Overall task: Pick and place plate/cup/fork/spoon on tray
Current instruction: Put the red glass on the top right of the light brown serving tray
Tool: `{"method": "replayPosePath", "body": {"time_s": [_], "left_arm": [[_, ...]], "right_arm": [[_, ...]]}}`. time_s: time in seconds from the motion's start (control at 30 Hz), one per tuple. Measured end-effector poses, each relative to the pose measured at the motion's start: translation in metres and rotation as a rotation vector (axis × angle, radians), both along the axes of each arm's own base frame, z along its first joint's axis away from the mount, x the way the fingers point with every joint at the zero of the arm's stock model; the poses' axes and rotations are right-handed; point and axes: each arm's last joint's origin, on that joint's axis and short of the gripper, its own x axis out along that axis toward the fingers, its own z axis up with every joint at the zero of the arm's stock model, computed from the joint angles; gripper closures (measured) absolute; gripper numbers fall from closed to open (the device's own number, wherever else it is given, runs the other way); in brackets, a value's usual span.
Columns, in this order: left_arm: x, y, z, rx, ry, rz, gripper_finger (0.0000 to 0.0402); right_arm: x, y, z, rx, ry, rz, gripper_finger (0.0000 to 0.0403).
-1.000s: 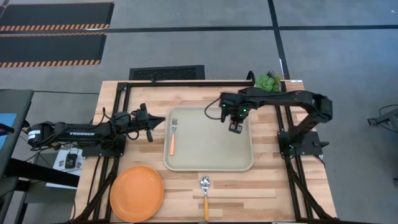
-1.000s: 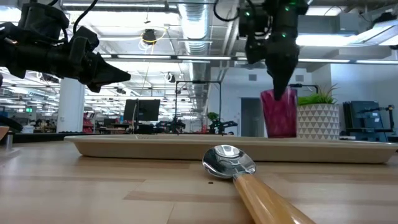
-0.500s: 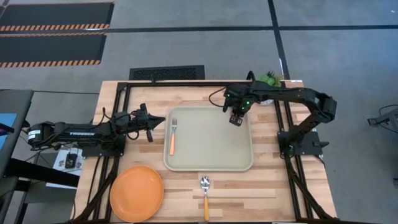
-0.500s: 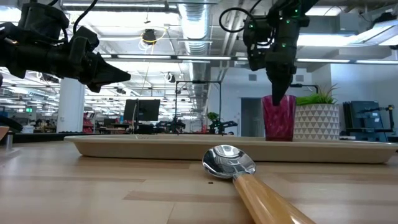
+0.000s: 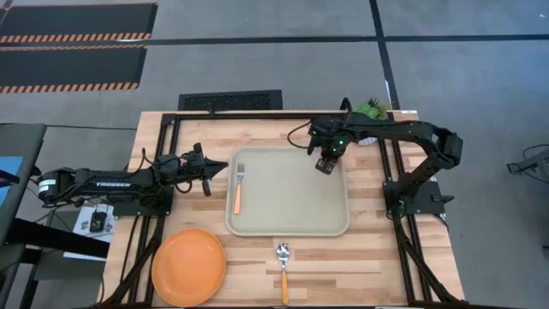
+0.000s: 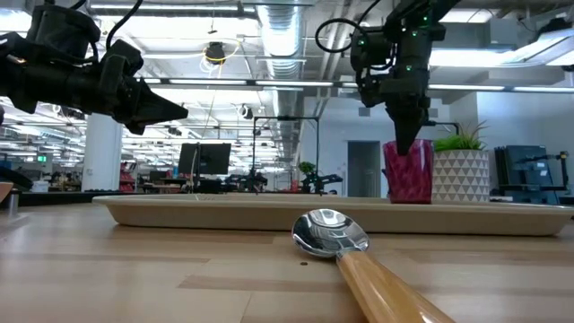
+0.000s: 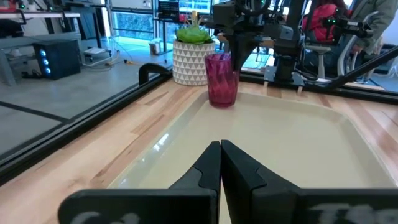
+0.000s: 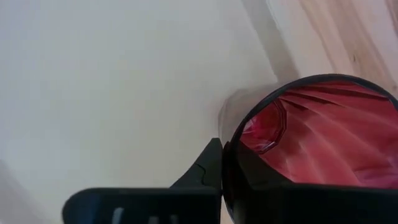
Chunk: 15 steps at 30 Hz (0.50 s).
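A wooden table on a grey floor is seen from above. The right gripper [image 5: 324, 166] is pinched on the rim of the cup [image 5: 327, 165], over the far right corner of the tray [image 5: 292, 219]. The fork [image 5: 238, 187] lies on the tray's left side, well apart from that gripper; the spoon [image 5: 283, 271] and the plate [image 5: 189, 266] lie off the tray at the near edge. The left gripper [image 5: 214, 171] waits beside the tray's left rim, fingers together.

At table height, a workshop is seen behind. The cup [image 6: 408, 170] stands upright directly under the right gripper [image 6: 405, 144], beside a white plant pot [image 6: 463, 175].

From the left wrist, the closed left gripper [image 7: 221, 163] points across the tray [image 7: 292, 143] towards the cup [image 7: 222, 79].

From the right wrist, one finger [image 8: 205, 168] is seen outside the cup wall [image 8: 311, 134], the other apparently inside. The cup is judged light, thin-walled and stiff; its ribs should help grip, and the rim suits a pinch.
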Motion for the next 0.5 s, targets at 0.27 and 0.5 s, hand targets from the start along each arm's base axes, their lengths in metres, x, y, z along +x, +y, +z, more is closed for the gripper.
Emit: {"method": "replayPosePath", "body": {"time_s": [0.27,0.5], "left_arm": [[0.0,0.0,0.0,0.0,0.0,0.0,0.0401],[0.0,0.0,-0.0001,0.0,0.0,0.0,0.0401]], "right_arm": [[-0.0009,0.0009,-0.0001,0.024,0.003,-0.01,0.038],[-0.0009,0.0011,-0.0001,0.027,0.003,-0.016,0.0375]]}}
